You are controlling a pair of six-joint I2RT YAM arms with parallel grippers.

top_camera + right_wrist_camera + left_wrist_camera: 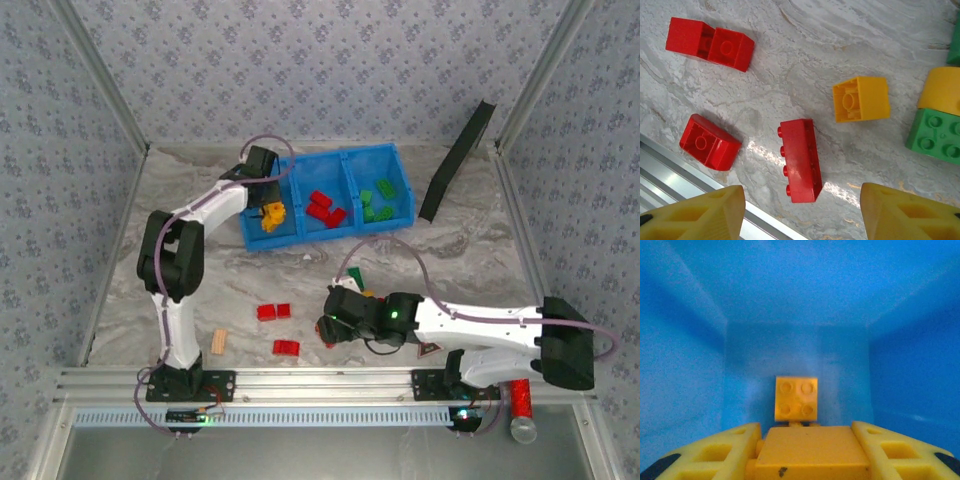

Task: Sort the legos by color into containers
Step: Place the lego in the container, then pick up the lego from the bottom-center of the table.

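Observation:
The blue bin (398, 168) has three side-by-side containers. Yellow legos lie in the left one, red legos (325, 207) in the middle, green legos (376, 207) in the right. My left gripper (271, 208) reaches down into the left compartment, shut on a yellow-orange brick (810, 452). Beyond it a yellow four-stud brick (796, 398) lies on the blue floor (790, 305). My right gripper (801, 192) hangs open over a long red brick (800, 159) lying on its side on the table. Around it lie more red bricks (710, 44) (707, 141), a yellow brick (861, 98) and a green brick (936, 135).
A tan wooden block (218, 342) lies near the left arm's base. A dark panel (458, 160) leans at the back right. The metal rail (670, 165) of the near table edge runs just in front of the red bricks (274, 311). A dark triangle (430, 349) lies under the right arm.

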